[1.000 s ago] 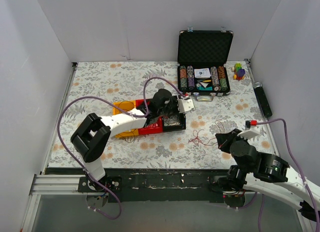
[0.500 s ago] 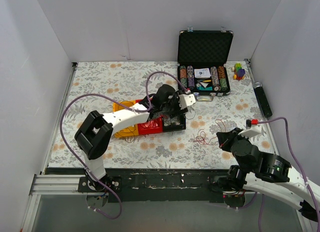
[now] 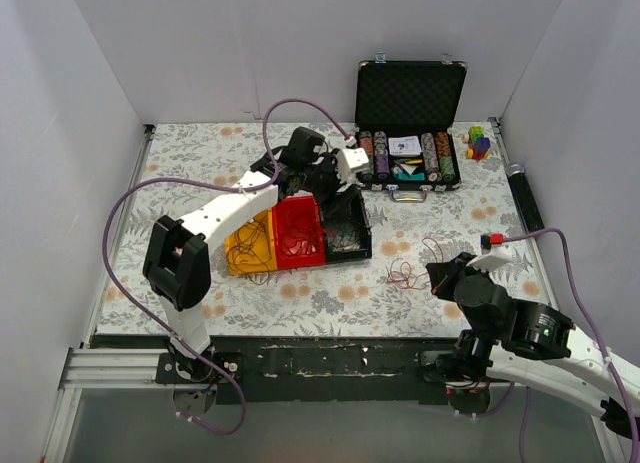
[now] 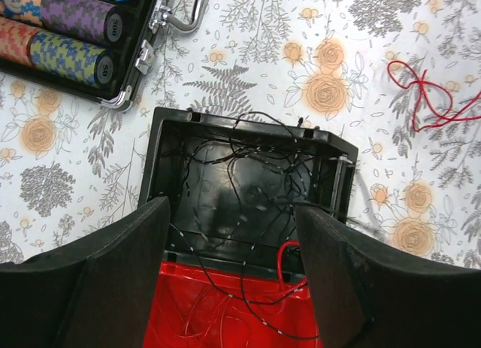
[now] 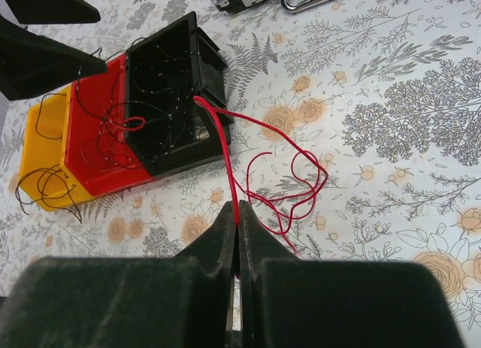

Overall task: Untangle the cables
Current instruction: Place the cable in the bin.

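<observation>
A red cable [image 5: 297, 184] lies in loops on the flowered table [image 3: 200, 163], right of three joined bins. My right gripper [image 5: 238, 213] is shut on one strand of it, and that strand arches up and back to the loops on the table. In the top view the red cable [image 3: 405, 273] sits just left of the right gripper [image 3: 440, 275]. Thin black cables [image 4: 248, 175] fill the black bin [image 4: 161, 149] and spill into the red bin [image 4: 188, 318]. My left gripper [image 4: 229, 288] hangs open above these bins, holding nothing. Dark cables [image 5: 45, 183] also lie in the yellow bin [image 5: 45, 137].
An open black case of poker chips [image 3: 408, 153] stands at the back right, close behind the left gripper [image 3: 322, 179]. Small coloured blocks [image 3: 479, 141] and a black cylinder [image 3: 525, 198] lie along the right edge. White walls enclose the table.
My left gripper has opened, risen out of the black bin and swung back toward the far side, leaving the black cables in the bins. The right gripper stays shut on the red cable.
</observation>
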Controlling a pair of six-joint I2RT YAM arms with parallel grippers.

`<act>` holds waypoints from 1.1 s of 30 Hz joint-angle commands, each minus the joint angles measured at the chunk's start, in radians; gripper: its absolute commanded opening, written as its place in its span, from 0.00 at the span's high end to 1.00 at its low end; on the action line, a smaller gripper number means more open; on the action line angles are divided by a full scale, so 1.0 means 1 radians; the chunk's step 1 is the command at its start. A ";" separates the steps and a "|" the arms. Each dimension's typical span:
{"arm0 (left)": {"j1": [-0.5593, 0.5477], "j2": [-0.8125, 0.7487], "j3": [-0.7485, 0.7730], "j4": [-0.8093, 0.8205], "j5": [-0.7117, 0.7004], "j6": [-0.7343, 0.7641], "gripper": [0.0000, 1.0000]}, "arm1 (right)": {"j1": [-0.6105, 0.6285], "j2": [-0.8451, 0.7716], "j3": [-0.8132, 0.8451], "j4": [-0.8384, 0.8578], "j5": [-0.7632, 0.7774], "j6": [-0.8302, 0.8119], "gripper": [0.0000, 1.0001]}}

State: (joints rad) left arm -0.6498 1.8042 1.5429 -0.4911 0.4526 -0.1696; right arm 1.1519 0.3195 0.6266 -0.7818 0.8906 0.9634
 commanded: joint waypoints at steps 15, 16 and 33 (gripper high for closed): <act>0.096 0.298 0.511 -0.498 0.199 0.031 0.28 | 0.000 0.076 0.094 0.039 0.016 -0.043 0.99; 0.104 0.270 0.481 -0.485 0.201 0.033 0.27 | 0.000 0.082 0.091 0.053 0.016 -0.049 0.99; 0.133 0.038 0.646 -0.518 0.276 -0.102 0.02 | -0.167 0.450 -0.025 0.372 -0.270 -0.267 0.70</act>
State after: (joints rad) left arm -0.5152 1.9381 2.0956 -0.9802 0.6601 -0.1905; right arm 1.0519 0.7403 0.6487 -0.5369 0.7483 0.7658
